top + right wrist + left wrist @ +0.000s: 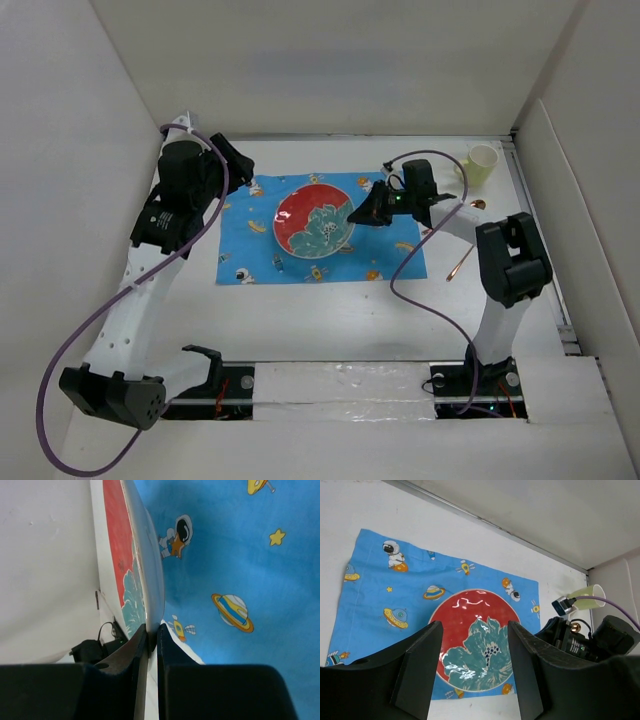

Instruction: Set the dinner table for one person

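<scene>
A round plate (312, 222), red with a teal flower, lies over the middle of the blue space-print placemat (245, 250) on the white dinner table (330, 315). My right gripper (358, 213) is shut on the plate's right rim; in the right wrist view the rim (150, 575) runs edge-on between the two fingers. My left gripper (243, 163) is open and empty, held above the placemat's far left corner. In the left wrist view the plate (472, 640) shows between the open fingers (417, 665), well below them.
A pale yellow-green cup (482, 163) stands at the far right of the table. A copper-coloured spoon (466, 250) lies right of the placemat, under the right arm. White walls close in the table on the left, back and right.
</scene>
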Available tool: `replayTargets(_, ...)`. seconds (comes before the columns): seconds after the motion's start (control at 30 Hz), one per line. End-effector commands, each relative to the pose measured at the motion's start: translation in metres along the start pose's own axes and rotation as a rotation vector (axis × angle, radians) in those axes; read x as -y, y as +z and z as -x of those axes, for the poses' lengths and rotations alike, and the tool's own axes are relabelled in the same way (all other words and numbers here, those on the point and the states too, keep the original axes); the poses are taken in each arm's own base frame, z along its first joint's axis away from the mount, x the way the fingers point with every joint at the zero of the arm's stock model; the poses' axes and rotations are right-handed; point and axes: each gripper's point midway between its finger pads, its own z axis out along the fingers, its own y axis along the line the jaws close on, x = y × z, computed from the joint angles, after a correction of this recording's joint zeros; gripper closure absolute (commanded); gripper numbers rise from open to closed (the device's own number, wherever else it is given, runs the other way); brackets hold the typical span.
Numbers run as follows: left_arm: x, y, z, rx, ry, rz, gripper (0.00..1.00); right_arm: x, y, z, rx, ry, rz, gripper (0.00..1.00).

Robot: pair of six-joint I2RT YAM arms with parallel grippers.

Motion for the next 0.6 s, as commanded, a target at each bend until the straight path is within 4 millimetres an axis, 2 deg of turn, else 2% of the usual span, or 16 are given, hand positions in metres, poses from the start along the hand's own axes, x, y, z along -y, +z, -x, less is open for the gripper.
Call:
replayTargets(0.0, 0.011, 0.006, 0.006, 0.031, 0.029, -0.057, 0.49, -0.046, -0.005, 0.027, 0.042, -0.131, 0.177, 1.00)
replayTargets(0.13, 0.012, 0.011, 0.007, 0.035, 0.041, -0.059, 0.49, -0.042, 0.004, 0.037, 0.054, -0.110, 0.175, 1.00)
replayTargets(0.2, 0.015, 0.013, 0.001, 0.012, 0.042, -0.084, 0.49, -0.044, 0.007, 0.044, 0.065, -0.112, 0.177, 1.00)
replayTargets(0.3, 0.012, 0.014, -0.004, 0.003, 0.044, -0.084, 0.49, -0.038, 0.009, 0.055, 0.082, -0.101, 0.164, 1.00)
replayTargets(0.4, 0.008, 0.015, -0.009, -0.005, 0.051, -0.074, 0.49, -0.027, 0.015, 0.056, 0.084, -0.091, 0.139, 1.00)
replayTargets(0.43, 0.006, 0.015, -0.009, -0.004, 0.054, -0.070, 0.49, -0.018, 0.018, 0.053, 0.071, -0.071, 0.109, 1.00)
replayTargets(0.53, 0.000, 0.014, -0.014, -0.009, 0.056, -0.053, 0.49, 0.010, 0.022, 0.044, 0.050, -0.054, 0.014, 0.90)
replayTargets(0.57, -0.004, 0.014, -0.019, -0.017, 0.058, -0.043, 0.49, 0.021, 0.021, 0.039, 0.051, -0.048, -0.026, 0.77)
